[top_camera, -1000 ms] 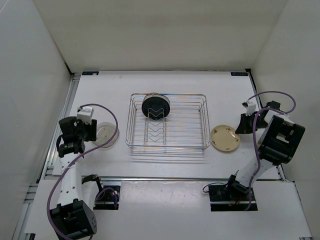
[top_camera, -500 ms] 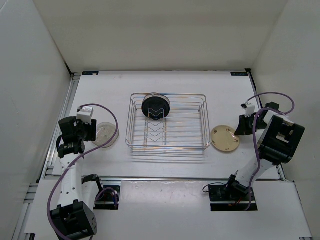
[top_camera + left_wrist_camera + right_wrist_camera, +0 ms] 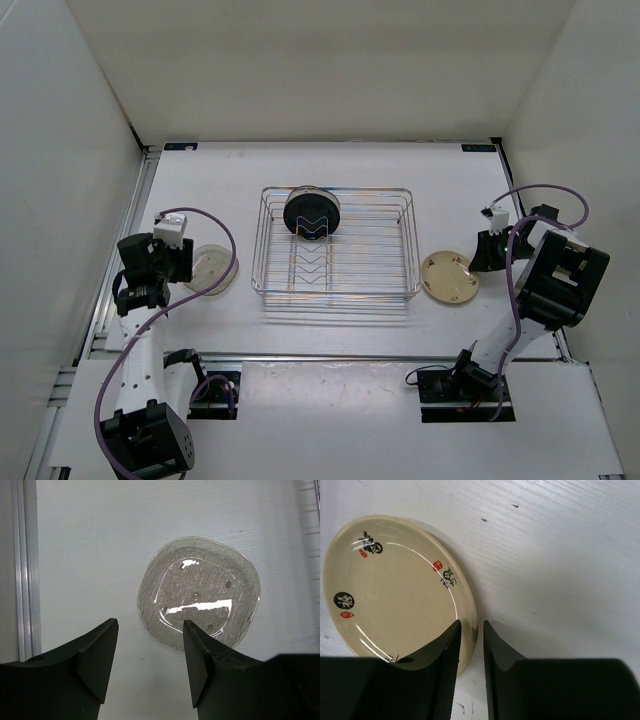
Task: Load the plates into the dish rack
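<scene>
Hovering: my left gripper (image 3: 150, 625) gapes above the clear plate (image 3: 199, 599); my right gripper (image 3: 471, 625), barely parted, lines up on the rim of the cream plate (image 3: 395, 590) — shallow pinch, likely slip

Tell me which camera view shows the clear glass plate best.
The left wrist view: the clear glass plate lies whole and large, ribs visible. The top external view shows it small, left of the dish rack. The right wrist view misses it.
</scene>
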